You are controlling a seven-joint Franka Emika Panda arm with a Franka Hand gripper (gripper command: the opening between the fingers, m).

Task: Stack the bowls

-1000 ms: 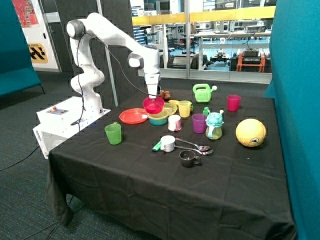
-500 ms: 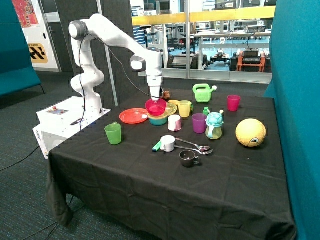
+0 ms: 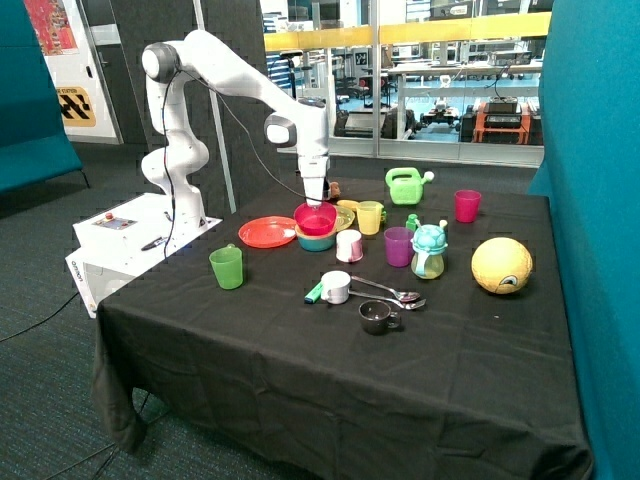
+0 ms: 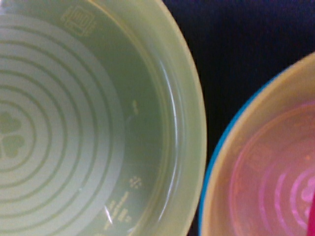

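My gripper point(image 3: 316, 198) is shut on the far rim of the pink-red bowl point(image 3: 314, 218). That bowl sits tilted in the top of the blue bowl point(image 3: 316, 241), between the orange-red plate and the yellow cup. In the wrist view the blue bowl's edge point(image 4: 207, 169) wraps a pale yellow bowl point(image 4: 221, 157) nested inside it. The yellow bowl's inside looks pink-tinted. A strip of the pink-red bowl point(image 4: 312, 214) shows at the frame's border.
An orange-red plate point(image 3: 266, 232) lies beside the stack, and a yellow-green plate point(image 4: 74, 123) lies behind it. Close by stand a yellow cup point(image 3: 370, 217), a white-pink cup point(image 3: 349, 245) and a purple cup point(image 3: 398, 246). A green cup point(image 3: 227, 267) stands nearer the front.
The gripper has carried the pink-red bowl a little away from the orange-red plate and lowered it onto the blue bowl.
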